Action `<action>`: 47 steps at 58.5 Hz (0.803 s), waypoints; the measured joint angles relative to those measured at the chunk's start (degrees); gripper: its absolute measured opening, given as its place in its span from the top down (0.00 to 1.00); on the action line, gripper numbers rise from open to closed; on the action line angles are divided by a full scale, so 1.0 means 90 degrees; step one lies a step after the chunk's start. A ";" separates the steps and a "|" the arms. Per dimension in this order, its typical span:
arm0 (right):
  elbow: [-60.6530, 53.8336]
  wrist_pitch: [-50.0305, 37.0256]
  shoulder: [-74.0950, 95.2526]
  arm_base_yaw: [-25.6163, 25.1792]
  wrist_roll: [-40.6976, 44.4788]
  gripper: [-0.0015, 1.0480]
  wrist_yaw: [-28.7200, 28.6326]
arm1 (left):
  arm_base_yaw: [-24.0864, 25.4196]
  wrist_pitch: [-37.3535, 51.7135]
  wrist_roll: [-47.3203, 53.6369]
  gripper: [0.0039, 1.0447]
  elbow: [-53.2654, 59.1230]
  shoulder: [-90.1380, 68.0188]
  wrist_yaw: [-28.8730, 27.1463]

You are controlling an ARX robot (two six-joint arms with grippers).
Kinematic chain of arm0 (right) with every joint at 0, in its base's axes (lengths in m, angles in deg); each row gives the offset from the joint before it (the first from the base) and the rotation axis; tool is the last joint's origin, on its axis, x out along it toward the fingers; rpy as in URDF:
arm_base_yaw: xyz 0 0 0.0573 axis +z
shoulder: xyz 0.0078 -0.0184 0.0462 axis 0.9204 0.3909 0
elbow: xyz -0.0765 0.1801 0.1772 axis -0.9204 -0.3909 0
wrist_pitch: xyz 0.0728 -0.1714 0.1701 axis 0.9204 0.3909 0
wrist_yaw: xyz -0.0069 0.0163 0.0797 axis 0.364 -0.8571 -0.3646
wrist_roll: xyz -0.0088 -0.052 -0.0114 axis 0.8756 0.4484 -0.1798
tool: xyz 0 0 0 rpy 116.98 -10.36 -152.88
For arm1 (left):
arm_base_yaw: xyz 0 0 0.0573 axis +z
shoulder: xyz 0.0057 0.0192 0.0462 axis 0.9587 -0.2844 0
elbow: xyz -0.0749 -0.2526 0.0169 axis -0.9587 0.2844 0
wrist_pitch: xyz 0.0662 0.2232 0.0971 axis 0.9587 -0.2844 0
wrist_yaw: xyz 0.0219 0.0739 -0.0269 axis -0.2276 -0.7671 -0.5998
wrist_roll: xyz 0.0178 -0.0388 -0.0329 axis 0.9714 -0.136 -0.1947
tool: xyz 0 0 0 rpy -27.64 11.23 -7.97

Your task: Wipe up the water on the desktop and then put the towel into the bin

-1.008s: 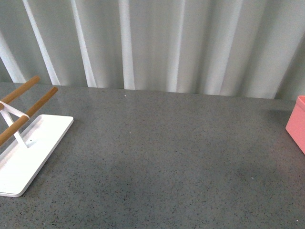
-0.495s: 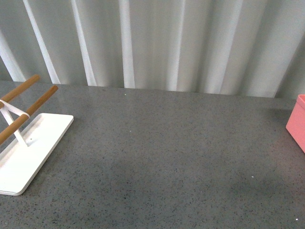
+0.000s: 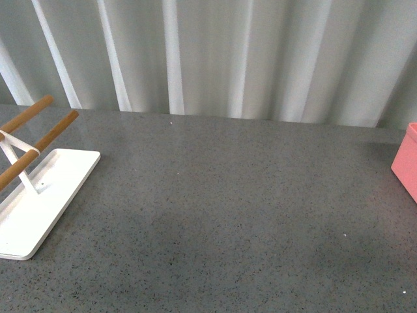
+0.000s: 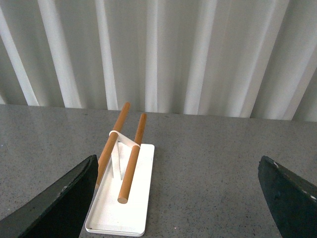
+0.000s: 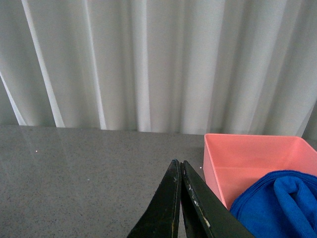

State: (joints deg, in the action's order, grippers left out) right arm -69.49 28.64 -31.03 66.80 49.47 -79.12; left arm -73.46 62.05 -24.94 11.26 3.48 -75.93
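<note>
Towel, bright blue and fluffy (image 5: 280, 201), sits lower right in your salmon-pink box bin (image 5: 247, 158), beside the right claw (image 5: 179, 171), pressed together; left claw (image 4: 178, 198) gapes.

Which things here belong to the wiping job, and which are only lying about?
For the job:
- desktop
- blue towel, seen in the right wrist view against the bin's near side
- pink bin

Just there:
- white rack with wooden rods, on the left side
- pale curtain behind the desk
</note>
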 joint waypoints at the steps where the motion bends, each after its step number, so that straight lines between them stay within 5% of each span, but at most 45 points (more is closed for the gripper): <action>1: 0.0000 0.0039 -0.0044 0.0000 0.0000 0.97 0.0000 | 0.0000 0.0000 0.0000 0.06 -0.0002 0.0000 0.0000; 11: 0.0000 0.1168 -0.0937 0.0002 -0.0010 0.97 0.0005 | 0.0000 0.0000 0.0000 0.06 0.0000 0.0002 0.0000; 34: 0.0000 0.1251 -0.1212 0.0002 -0.0012 0.96 0.0019 | 0.0000 0.0000 0.0000 0.06 0.0000 0.0007 0.0000; 47: 0.0000 0.1253 -0.1212 0.0002 -0.0015 0.60 0.0019 | 0.0000 0.0000 0.0000 0.06 0.0000 0.0007 0.0000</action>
State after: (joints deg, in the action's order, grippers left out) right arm -69.49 39.92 -41.94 66.82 49.34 -78.94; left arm -73.46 62.05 -24.94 11.26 3.55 -75.93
